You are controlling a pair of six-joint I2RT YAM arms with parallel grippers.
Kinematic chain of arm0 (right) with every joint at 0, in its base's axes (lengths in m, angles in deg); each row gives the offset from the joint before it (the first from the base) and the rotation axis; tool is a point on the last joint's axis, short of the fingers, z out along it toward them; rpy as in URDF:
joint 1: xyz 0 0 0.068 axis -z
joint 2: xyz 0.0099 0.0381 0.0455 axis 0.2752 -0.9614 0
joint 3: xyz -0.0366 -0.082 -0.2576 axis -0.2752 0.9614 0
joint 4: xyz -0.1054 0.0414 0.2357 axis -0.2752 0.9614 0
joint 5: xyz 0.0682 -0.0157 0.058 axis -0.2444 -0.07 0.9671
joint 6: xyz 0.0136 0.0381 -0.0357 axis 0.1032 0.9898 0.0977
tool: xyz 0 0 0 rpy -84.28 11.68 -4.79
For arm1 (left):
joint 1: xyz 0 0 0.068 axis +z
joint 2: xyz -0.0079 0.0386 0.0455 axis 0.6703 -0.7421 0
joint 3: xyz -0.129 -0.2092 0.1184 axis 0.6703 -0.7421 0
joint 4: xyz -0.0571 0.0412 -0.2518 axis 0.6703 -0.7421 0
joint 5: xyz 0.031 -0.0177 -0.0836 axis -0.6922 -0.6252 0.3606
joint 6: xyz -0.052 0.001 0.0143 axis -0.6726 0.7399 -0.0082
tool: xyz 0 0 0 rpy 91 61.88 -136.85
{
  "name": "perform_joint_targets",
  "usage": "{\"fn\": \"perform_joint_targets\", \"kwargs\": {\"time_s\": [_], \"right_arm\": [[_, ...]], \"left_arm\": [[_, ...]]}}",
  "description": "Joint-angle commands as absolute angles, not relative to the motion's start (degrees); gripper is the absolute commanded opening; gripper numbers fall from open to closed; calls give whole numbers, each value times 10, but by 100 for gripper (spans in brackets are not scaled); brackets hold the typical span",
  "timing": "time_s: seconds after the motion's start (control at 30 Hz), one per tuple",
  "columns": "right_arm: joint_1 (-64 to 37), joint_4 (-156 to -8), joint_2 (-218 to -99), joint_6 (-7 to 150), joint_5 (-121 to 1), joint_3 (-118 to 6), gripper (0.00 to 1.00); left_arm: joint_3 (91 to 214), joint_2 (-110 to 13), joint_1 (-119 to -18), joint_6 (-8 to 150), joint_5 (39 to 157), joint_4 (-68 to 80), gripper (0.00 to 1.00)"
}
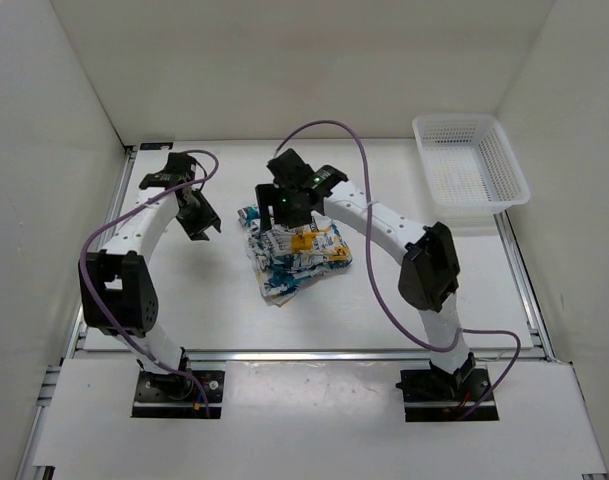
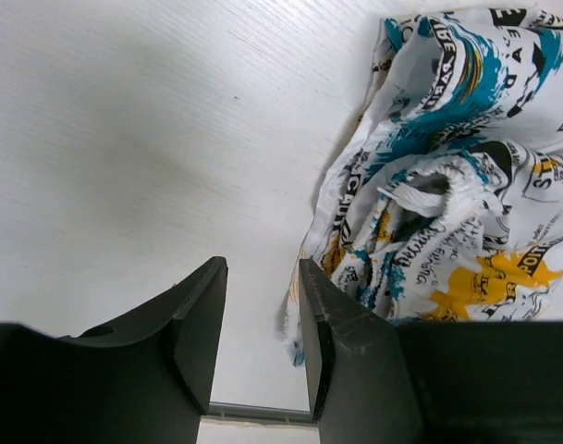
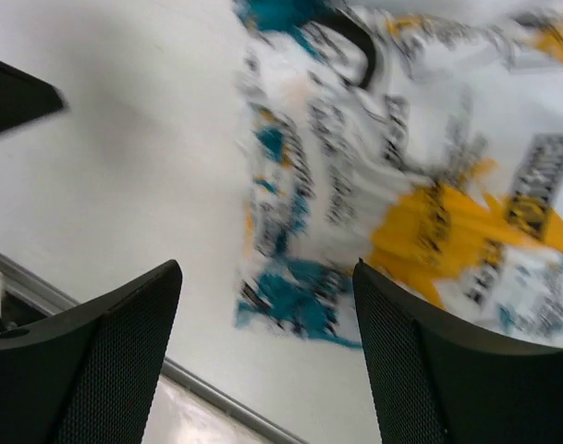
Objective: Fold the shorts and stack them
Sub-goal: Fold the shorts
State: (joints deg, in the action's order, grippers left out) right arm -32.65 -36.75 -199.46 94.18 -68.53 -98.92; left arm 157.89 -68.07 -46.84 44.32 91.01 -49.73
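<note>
Right jaws hung wide open directly above crumpled shorts [image 1: 304,265], the nearer arm; left jaws barely parted, empty, shorts just beside them.

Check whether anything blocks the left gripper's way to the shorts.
Nothing visible does. Only bare table lies between the left gripper and the crumpled shorts beside it. The right gripper is over the shorts, open, and the basket sits far off in the corner.
</note>
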Motion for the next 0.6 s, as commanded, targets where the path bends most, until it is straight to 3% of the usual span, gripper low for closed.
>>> {"fn": "perform_joint_targets", "kwargs": {"time_s": [0.0,0.03,0.07,0.1,0.13,0.17,0.2,0.27,0.33,0.37,0.47,0.5,0.53,0.57], "right_arm": [[-288,-418,-1883,934,-670,-917,79],[-270,-427,-1867,934,-670,-897,75],[-263,-427,-1839,934,-670,-857,65],[-256,-427,-1827,934,-701,-838,56],[-239,-427,-1816,934,-710,-819,46],[-229,-427,-1800,934,-710,-784,31],[-206,-427,-1793,934,-710,-765,25],[-186,-427,-1782,928,-710,-718,16],[-163,-427,-1774,928,-710,-693,16],[-158,-427,-1767,922,-710,-683,16],[-145,-427,-1767,914,-698,-663,44],[-145,-427,-1772,906,-690,-658,65],[-145,-434,-1782,895,-682,-657,76],[-139,-434,-1790,889,-668,-657,79]], "left_arm": [[1595,-641,-470,454,908,-502,48],[1595,-641,-477,459,913,-502,46],[1601,-648,-496,465,920,-502,43],[1601,-648,-509,472,927,-502,34],[1601,-654,-523,472,927,-496,32],[1601,-654,-551,472,935,-496,30],[1607,-667,-564,472,941,-488,30],[1624,-684,-608,472,941,-482,36],[1654,-718,-636,472,930,-482,46],[1666,-732,-648,472,923,-482,61],[1700,-791,-670,465,891,-482,96],[1700,-806,-670,459,891,-482,98],[1707,-832,-670,459,884,-482,98],[1707,-843,-670,459,878,-482,98]]}}
